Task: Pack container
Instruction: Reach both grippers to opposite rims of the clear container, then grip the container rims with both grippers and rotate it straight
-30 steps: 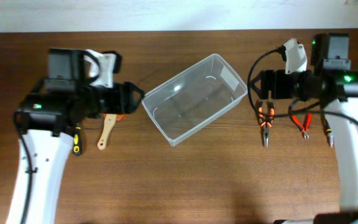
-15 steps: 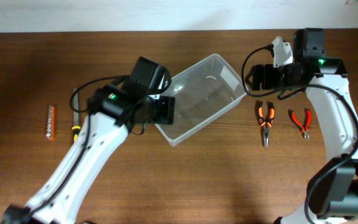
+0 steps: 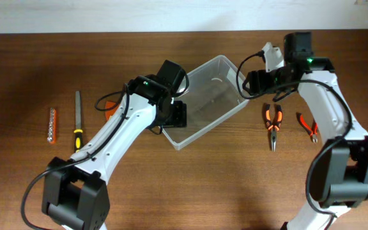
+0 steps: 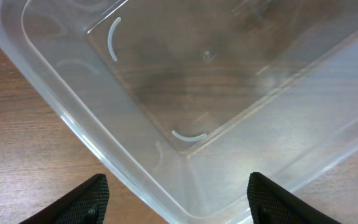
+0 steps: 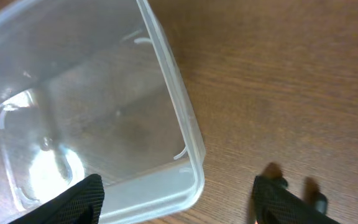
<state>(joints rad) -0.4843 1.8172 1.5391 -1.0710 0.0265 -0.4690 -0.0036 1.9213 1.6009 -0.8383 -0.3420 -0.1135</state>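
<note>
The clear plastic container [image 3: 204, 96] lies empty and slanted at the table's middle. My left gripper [image 3: 176, 116] is open at its near left corner. In the left wrist view the container [image 4: 229, 74] fills the frame and the rounded corner lies between the open fingers [image 4: 179, 202]. My right gripper [image 3: 250, 83] is open at the container's right corner. In the right wrist view that corner of the container [image 5: 185, 143] sits between the spread fingers [image 5: 179, 199]. Neither gripper holds anything.
Orange-handled pliers [image 3: 272, 124] and red-handled cutters [image 3: 310, 126] lie right of the container. A file with a yellow and black handle [image 3: 77, 118] and an orange cylinder [image 3: 52, 124] lie at the left. An orange object [image 3: 110, 107] is partly hidden under the left arm.
My left arm has swung right from the tools to the container's near left corner. My right arm has moved left to the container's right corner. The container has not moved.
</note>
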